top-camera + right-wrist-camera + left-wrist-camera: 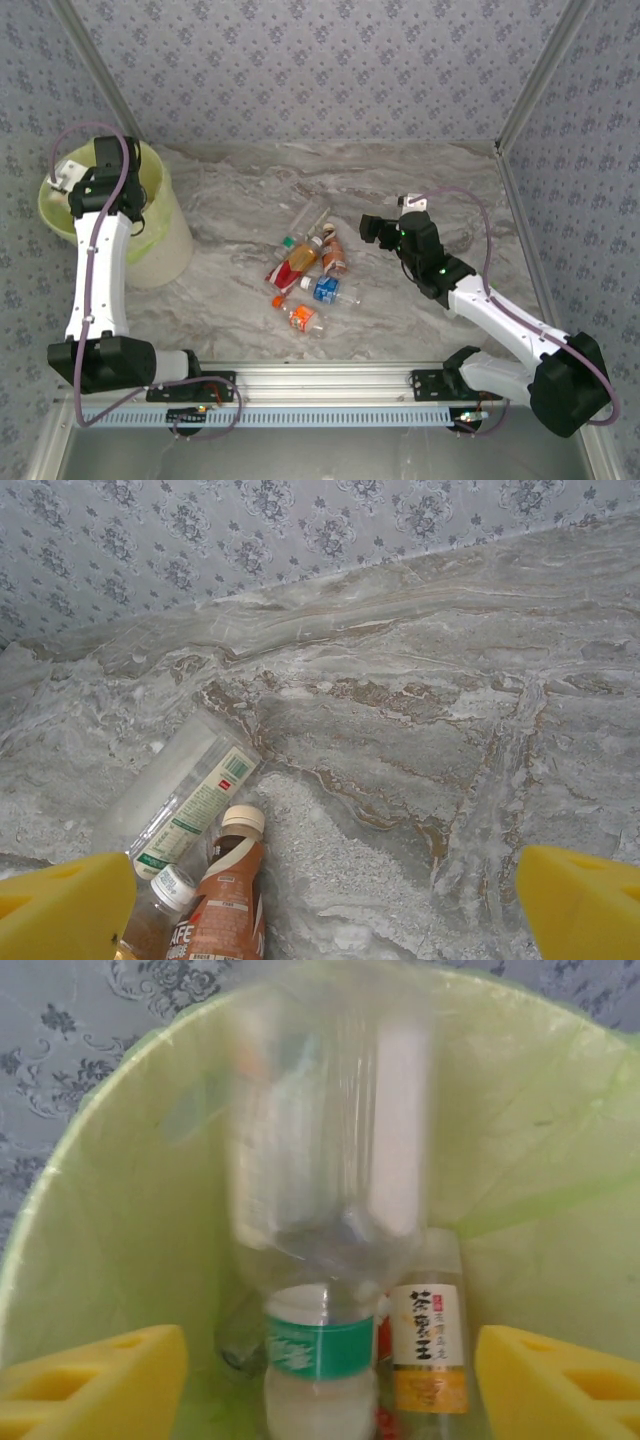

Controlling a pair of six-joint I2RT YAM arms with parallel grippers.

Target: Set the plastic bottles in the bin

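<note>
left pincer (330, 1350) spread wide, bottle (320, 1150) — seemingly — loose

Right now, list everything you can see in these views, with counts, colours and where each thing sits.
bin: one, white, lime-green liner, far left of the table
blurred bottle: one, clear, at the bin's mouth
green-labelled bottle: one, in the bin
yellow-labelled bottle: one, beside it
table bottles: five, orange, blue and brown, clustered mid-table
table: one, grey marble
wall: grey-blue floral, behind
left pincer: yellow pads, open over the bin
right pincer: yellow pads, open, right of the cluster
</note>
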